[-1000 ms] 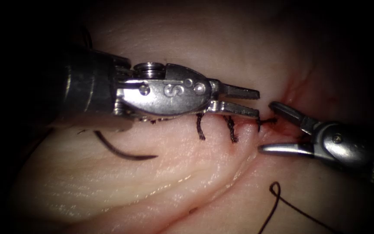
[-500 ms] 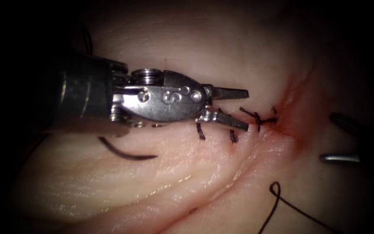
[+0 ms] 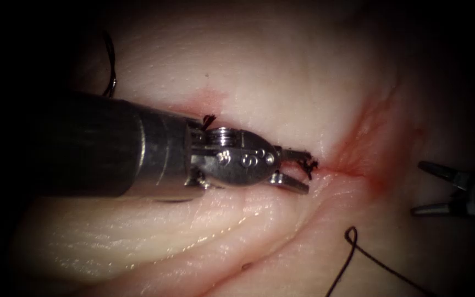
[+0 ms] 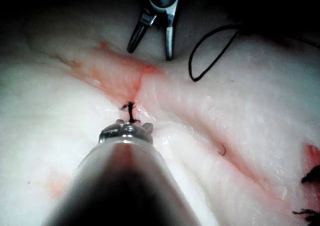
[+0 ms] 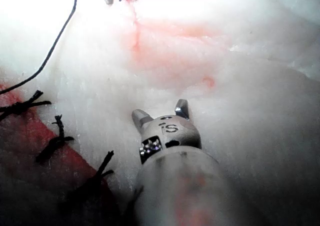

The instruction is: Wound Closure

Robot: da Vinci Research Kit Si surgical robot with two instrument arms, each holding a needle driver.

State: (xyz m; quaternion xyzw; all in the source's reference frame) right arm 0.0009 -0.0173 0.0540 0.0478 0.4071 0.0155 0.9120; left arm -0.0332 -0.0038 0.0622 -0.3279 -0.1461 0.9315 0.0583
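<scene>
Pork-belly tissue (image 3: 259, 77) on the bench, its cut (image 3: 336, 168) stained with red fluid (image 3: 372, 159) at the right end. My left tool (image 3: 306, 171) lies along the stitched line, its jaws parted either side of a knot's frayed thread ends (image 3: 309, 164); they clamp nothing. My right tool (image 3: 418, 188) hangs well off to the right of the cut, its jaws spread and empty, as its own wrist view (image 5: 160, 110) confirms. A loose loop of thread (image 3: 350, 236) rests on the tissue between the two tools, nearer the camera. Neither tool holds the needle, and I cannot tell where it lies.
</scene>
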